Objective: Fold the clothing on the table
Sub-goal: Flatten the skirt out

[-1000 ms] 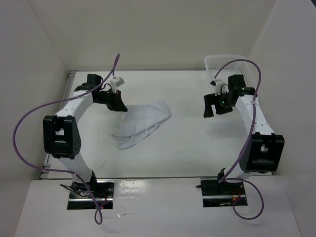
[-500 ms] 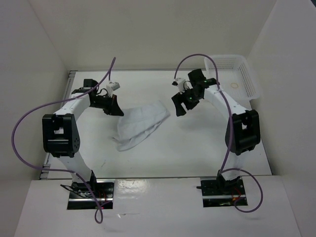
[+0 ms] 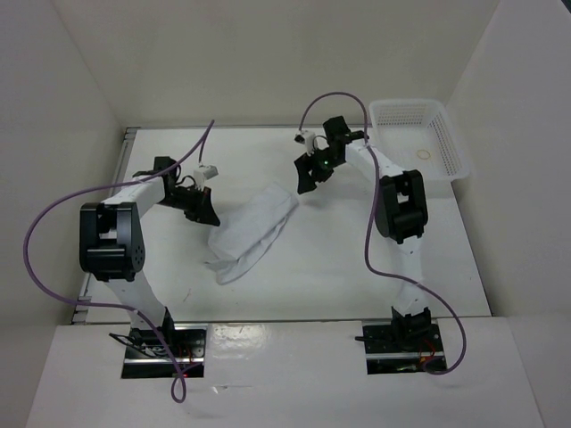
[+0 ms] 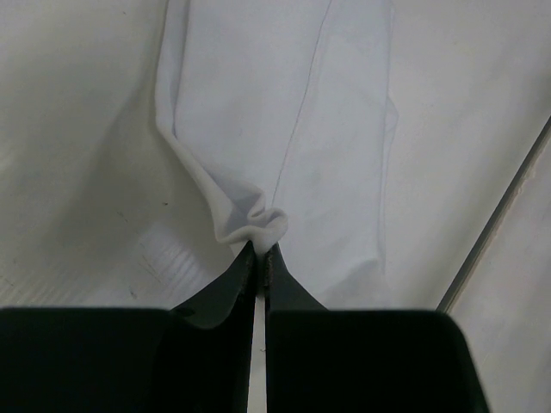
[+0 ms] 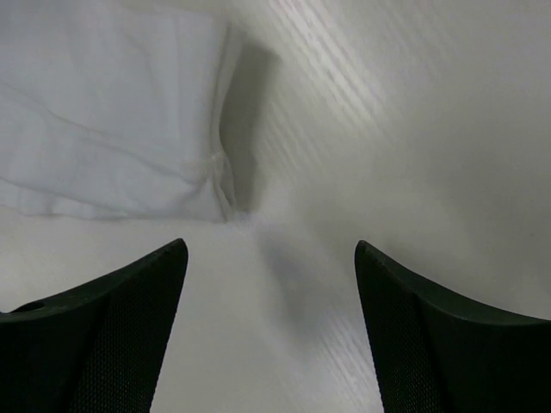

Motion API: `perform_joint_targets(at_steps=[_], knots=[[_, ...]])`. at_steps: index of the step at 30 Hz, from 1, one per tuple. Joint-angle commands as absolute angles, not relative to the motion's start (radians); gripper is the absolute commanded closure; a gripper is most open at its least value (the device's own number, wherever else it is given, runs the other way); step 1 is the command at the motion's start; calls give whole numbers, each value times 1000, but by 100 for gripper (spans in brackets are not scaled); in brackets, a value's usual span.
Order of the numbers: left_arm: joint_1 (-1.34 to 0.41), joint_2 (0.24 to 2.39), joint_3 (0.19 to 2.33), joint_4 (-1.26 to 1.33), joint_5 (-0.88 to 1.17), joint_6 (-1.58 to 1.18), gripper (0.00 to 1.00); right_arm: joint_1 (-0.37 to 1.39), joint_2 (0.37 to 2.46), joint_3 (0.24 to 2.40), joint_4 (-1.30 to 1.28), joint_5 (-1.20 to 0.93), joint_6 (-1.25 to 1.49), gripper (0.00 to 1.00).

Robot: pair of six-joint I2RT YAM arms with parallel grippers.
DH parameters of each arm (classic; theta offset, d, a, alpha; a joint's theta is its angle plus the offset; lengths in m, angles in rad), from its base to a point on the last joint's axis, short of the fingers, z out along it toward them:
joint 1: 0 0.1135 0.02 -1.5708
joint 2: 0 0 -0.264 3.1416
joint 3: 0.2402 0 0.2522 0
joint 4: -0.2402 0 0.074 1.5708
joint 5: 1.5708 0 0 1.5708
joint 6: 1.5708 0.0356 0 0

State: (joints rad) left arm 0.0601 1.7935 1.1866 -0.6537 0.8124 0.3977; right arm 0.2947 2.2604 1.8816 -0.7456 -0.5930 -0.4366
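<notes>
Left gripper point(image 4: 261, 251) is pinching a bunched edge of the clothing point(image 3: 254, 227), jaws closed on it. The garment is lying lengthwise straight ahead of those fingers on the table point(image 3: 357, 259). Right gripper point(image 5: 271, 249) is hovering wide, with the clothing's corner just ahead-left of its fingers.

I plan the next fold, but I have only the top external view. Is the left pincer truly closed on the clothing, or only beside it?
Observer: The left wrist view shows the left pincer shut on a small pucker at the edge of the clothing.
Operator: And the other one?
Observer: In the right wrist view the right pincer is open, only bare table between its fingers.
Operator: Where is the fabric for it?
Observer: A corner of the clothing lies ahead of the gap, to the left in that view, untouched.
</notes>
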Motion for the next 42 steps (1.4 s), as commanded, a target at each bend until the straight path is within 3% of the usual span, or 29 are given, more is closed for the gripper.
perform_joint_targets(at_steps=[1, 13, 27, 29, 33, 39, 42], knots=[[63, 1809, 1186, -643, 813, 442, 96, 291, 2321, 2058, -732, -764, -449, 18], [63, 1847, 1186, -632, 782, 442, 96, 322, 2667, 2549, -975, -948, -465, 21], [54, 1847, 1186, -632, 773, 451, 96, 391, 2703, 2588, -996, -977, -465, 28], [54, 1847, 1186, -632, 773, 451, 96, 391, 2712, 2588, -996, -977, -454, 32], [54, 1847, 1186, -632, 773, 451, 96, 400, 2721, 2588, -986, -954, -443, 52], [45, 1838, 1186, -632, 773, 451, 96, 400, 2703, 2597, -977, -905, -425, 65], [44, 1838, 1186, -632, 773, 451, 96, 400, 2678, 2597, -977, -882, -416, 84]])
